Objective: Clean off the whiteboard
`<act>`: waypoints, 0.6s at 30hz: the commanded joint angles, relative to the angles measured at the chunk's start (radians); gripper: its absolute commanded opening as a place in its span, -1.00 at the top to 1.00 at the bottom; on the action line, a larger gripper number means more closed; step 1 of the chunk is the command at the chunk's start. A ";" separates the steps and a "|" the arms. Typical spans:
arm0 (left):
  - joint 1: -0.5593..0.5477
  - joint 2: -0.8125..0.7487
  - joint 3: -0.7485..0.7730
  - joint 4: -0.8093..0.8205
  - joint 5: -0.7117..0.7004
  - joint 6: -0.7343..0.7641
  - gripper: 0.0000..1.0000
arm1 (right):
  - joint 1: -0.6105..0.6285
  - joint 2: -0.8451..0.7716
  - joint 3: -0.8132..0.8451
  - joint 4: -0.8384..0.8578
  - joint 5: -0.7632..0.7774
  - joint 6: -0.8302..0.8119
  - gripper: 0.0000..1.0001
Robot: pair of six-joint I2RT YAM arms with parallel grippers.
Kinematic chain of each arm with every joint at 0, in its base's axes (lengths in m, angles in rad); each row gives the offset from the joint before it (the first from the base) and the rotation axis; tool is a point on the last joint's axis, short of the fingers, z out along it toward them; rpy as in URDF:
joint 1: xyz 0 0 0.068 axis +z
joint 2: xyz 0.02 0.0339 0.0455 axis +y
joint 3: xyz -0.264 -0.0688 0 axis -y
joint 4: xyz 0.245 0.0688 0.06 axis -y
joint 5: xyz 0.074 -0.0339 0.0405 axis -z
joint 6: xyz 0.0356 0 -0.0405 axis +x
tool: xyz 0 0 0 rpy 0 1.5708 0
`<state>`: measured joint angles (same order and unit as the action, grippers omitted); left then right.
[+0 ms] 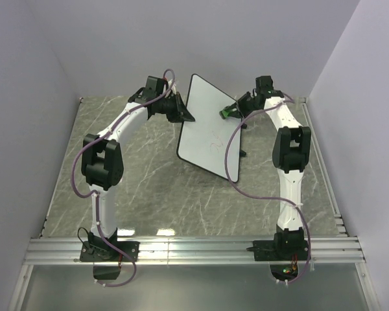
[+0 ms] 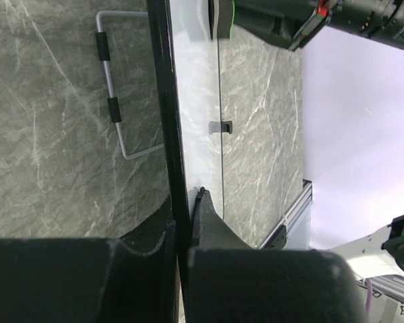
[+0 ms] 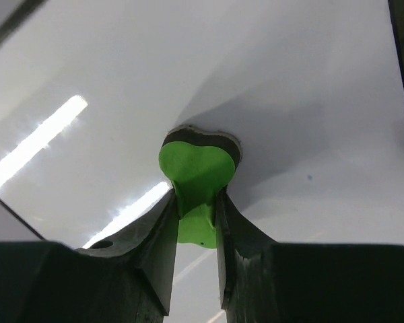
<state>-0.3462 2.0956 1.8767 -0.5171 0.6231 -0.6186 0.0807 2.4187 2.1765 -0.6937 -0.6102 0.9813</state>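
Observation:
The whiteboard (image 1: 209,127) stands tilted up in the middle of the table, white with a thin black rim and faint pen marks near its centre. My left gripper (image 1: 183,114) is shut on its left edge; the left wrist view shows the black rim (image 2: 167,121) clamped between my fingers. My right gripper (image 1: 232,110) is shut on the small green eraser (image 3: 195,176), whose dark felt face is pressed against the board's white surface (image 3: 108,81) near its upper right.
A grey wire stand (image 2: 114,101) lies on the marble table behind the board. The grey marble tabletop (image 1: 149,188) is walled by pale panels on three sides. A metal rail (image 1: 194,249) runs along the near edge by the arm bases.

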 commanded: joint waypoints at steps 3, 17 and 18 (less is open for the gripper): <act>-0.034 -0.008 -0.060 -0.147 -0.089 0.306 0.99 | 0.053 0.053 -0.026 0.169 -0.031 0.089 1.00; -0.034 0.038 -0.017 -0.143 -0.111 0.258 0.99 | 0.194 -0.383 -0.711 0.212 -0.163 -0.096 1.00; -0.036 0.037 -0.022 -0.141 -0.115 0.258 0.99 | 0.197 -0.400 -0.743 0.200 -0.155 -0.110 1.00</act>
<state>-0.3447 2.0914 1.8744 -0.5289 0.6228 -0.6174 0.1890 2.0289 1.5574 -0.3977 -0.7288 0.9485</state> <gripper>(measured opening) 0.078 0.317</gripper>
